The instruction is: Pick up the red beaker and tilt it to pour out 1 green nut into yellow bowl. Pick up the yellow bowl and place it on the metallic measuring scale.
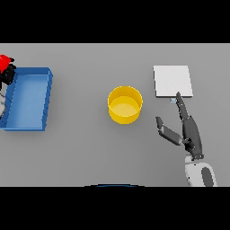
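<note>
Broadly, the grey bench (90,148) fills the frame from edge to edge. At the far left sits a blue tray (45,96), a shallow open box with raised walls, its left side cut by the picture's edge. In the upper right lies the metallic measuring scale (173,81), a pale square plate flat on the bench. The right hand (191,134) comes in from the lower right on a white and grey arm; its fingers (182,105) are straight and spread, holding nothing, with the longest fingertip touching or just over the scale's lower edge and the thumb pointing left toward the centre. The yellow bowl (125,105) stands upright in the middle of the frame, between tray and scale and apart from both. The red beaker (5,62) shows at the upper left edge, just beyond the tray's top corner, with the dark left hand (6,76) against it; whether that hand is closed around it I cannot tell.
</note>
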Controlling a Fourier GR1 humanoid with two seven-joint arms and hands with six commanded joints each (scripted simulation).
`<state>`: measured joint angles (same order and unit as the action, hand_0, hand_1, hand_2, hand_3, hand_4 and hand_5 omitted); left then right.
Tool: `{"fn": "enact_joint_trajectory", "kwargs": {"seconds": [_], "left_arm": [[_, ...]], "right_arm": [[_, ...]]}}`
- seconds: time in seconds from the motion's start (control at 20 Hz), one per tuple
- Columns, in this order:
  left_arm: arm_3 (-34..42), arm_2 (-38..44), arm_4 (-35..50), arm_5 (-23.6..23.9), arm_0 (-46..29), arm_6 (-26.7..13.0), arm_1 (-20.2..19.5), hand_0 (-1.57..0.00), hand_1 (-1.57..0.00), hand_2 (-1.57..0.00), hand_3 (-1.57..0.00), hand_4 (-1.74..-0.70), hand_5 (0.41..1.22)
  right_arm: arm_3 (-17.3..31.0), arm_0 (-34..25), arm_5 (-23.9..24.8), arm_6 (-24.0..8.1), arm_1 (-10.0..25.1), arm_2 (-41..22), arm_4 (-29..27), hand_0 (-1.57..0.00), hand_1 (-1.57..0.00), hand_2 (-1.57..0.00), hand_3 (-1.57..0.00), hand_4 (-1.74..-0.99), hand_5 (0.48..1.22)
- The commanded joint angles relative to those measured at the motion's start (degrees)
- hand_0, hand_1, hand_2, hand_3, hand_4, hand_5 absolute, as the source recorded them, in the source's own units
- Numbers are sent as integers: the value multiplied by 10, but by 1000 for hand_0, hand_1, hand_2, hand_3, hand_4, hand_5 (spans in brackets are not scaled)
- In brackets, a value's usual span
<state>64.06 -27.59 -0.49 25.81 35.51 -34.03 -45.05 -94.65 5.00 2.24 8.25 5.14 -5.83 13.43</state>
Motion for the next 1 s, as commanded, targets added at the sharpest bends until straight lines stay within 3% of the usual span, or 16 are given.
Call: {"fn": "enact_joint_trajectory", "kwargs": {"seconds": [0.0, 0.15, 0.25, 0.3, 0.35, 0.4, 0.45, 0.5, 0.55, 0.65, 0.8, 0.95], "left_arm": [[10, -3, 3, 5, -9, -7, -2, -1571, -1571, -1571, -1509, -1741, 1221], [10, -16, 8, 19, -28, -9, 4, -1571, -1571, -1571, -1539, -1741, 1117], [-1, -27, 4, 12, -25, -9, -1, -1571, -1571, -1571, -1551, -1741, 967], [-1, -31, 4, 6, -23, -9, -4, -1571, -1571, -1571, -1555, -1667, 908], [0, -35, 8, -12, -23, -9, -8, -1571, -1571, -1571, -1503, -1530, 865], [14, -36, 20, -36, -27, -9, -16, -1564, -1449, -1432, -1362, -1374, 830], [35, -39, 36, -64, -37, -8, -23, -1457, -1180, -1187, -1129, -1229, 803], [37, -41, 49, -80, -39, -9, -26, -1166, -944, -959, -903, -1120, 778], [47, -43, 63, -106, -43, -9, -38, -932, -755, -767, -722, -1034, 758], [48, -51, 81, -132, -33, -9, -46, -596, -483, -490, -462, -916, 723], [64, -48, 99, -145, -42, -9, -55, -305, -247, -251, -236, -831, 688], [62, -49, 98, -132, -41, -4, -46, -156, -126, -128, -120, -797, 678]], "right_arm": [[-3, 5, -1, 4, -3, -4, 0, 1, 1, 1, 1, -1217, 666], [2, -4, 3, -12, -1, -4, 8, 1, 1, 1, 1, -1207, 665], [0, -1, 1, -3, -1, -2, 2, 1, 1, 1, 1, -1205, 664], [-1, 1, 0, 4, 1, -3, 4, 1, 1, 1, 1, -1202, 667], [-2, 5, 0, 5, 2, -2, 3, 1, 1, 1, 1, -1197, 664], [0, 0, 0, 0, 2, 1, 0, 1, 1, 1, 1, -1192, 663], [-1, 3, 0, 4, 1, 0, 0, 1, 1, 1, 1, -1188, 663], [-1, 4, -1, 8, 1, -2, 1, 1, 1, 1, 1, -1187, 664], [-3, 12, 1, 17, -1, -6, 5, 1, 1, 1, 1, -1185, 665], [-7, 5, 1, -1, 6, 1, 2, 1, 1, 1, 1, -1182, 667], [-5, 15, 2, 7, -5, -10, 9, 1, 1, 1, 1, -1189, 666], [-5, 12, 4, -9, -6, -8, 8, 1, 1, 1, 1, -1187, 663]]}}
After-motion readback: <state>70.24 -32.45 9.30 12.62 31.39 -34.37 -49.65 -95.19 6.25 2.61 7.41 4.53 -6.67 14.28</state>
